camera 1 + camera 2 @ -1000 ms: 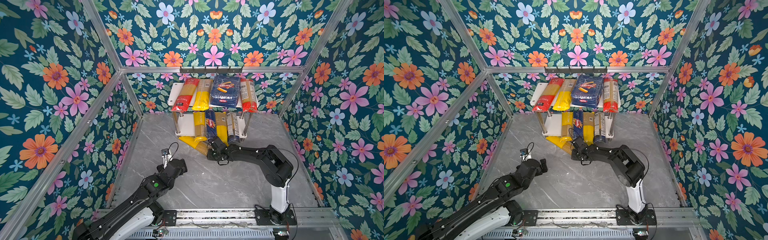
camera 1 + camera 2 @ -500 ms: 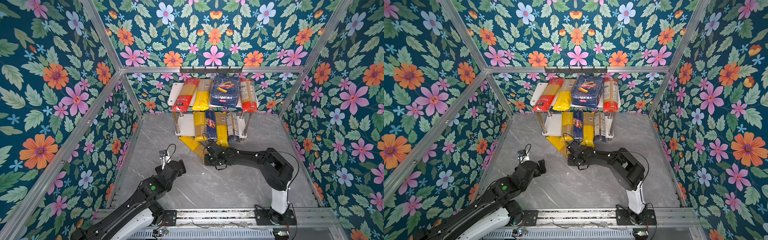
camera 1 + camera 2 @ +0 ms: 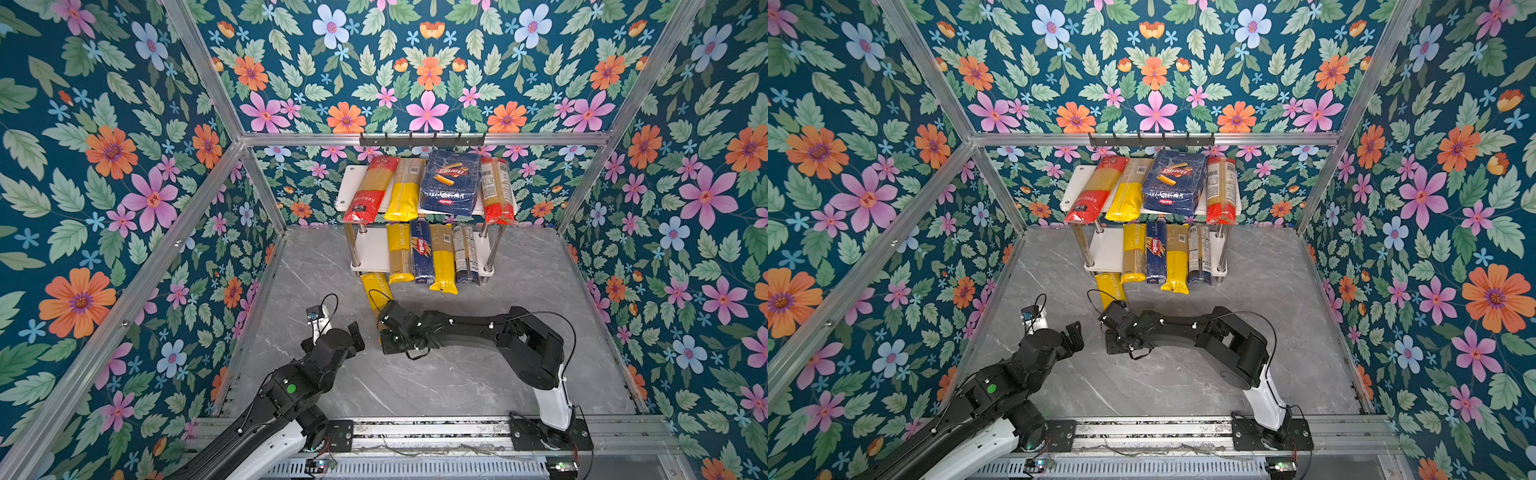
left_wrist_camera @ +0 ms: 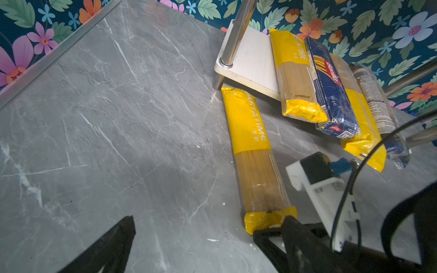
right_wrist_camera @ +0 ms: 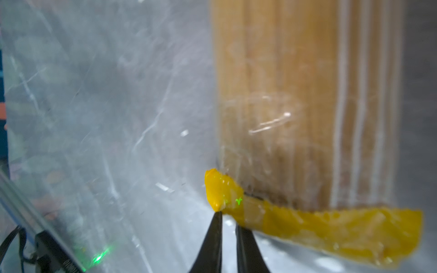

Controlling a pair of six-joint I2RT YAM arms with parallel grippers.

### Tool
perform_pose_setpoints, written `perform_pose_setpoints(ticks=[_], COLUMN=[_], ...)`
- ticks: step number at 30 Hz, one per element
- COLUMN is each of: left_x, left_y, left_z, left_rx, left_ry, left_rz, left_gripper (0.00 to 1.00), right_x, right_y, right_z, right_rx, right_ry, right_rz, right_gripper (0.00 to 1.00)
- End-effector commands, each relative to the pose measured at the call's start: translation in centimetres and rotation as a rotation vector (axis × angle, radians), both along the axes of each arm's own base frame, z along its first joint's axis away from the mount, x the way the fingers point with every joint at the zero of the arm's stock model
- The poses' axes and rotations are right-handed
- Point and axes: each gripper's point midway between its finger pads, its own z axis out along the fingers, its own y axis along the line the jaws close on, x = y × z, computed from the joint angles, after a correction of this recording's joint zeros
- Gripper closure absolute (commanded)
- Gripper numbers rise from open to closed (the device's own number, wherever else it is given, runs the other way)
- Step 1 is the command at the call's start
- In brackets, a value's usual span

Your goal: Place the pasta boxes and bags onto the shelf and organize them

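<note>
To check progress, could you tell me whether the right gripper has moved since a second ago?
Yes. The right gripper, shut on the yellow-ended bag, has drawn away from the shelf toward the front rail.

- The left arm [image 3: 291, 386] rises from the front edge of the tabletop, left of the middle, and leans up and inward toward the centre.
- The left gripper [image 3: 332, 336] hangs over the tabletop with its jaws spread wide, holding nothing; in the left wrist view one finger [image 4: 118, 236] stands well apart from its partner.
- The right arm [image 3: 528, 345] stands at the front edge, right of the middle, with its elbow folded. Its forearm runs low and level to the left, across the centre.
- The right gripper [image 5: 228, 219] points down at the tabletop, jaws pinched together on the yellow end seal of a spaghetti bag [image 5: 307, 118].
- The two grippers sit near each other but apart.
</note>
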Motion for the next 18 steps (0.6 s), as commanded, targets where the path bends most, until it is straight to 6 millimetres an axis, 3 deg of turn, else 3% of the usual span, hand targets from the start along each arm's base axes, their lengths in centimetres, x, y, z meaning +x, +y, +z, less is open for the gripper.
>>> perform_pose_setpoints(ticks=[1, 4, 7, 9, 13, 18], left_x=[-0.2, -0.2, -0.1, 0.0, 0.5, 2.1], left_y=[0.8, 1.1, 1.0, 0.8, -0.4, -3.4], left_z=[-0.2, -0.5, -0.8, -1.1, -1.7, -2.8], left_rx=[0.017, 0.034, 0.047, 0.048, 0.027, 0.014], left_ry=[0.01, 0.024, 0.041, 0.055, 0.073, 0.119], left_rz=[0.035, 0.056, 0.061, 0.061, 0.038, -0.012], left_gripper=[0.0, 0.0, 0.0, 0.0, 0.0, 0.0], right_x=[-1.7, -2.6, -3.0, -3.2, -3.5, -3.7], right_y=[1.0, 1.0, -0.8, -2.7, -6.6, -12.0], right_z=[0.7, 1.7, 3.1, 4.1, 5.3, 6.0], right_rx=[0.02, 0.052, 0.049, 0.03, -0.048, -0.155], right_ry=[0.034, 0.042, 0.009, -0.024, -0.076, -0.132], right_rz=[0.033, 0.053, 0.044, 0.034, 0.0, -0.067], right_gripper=[0.81, 0.66, 0.44, 0.36, 0.3, 0.24])
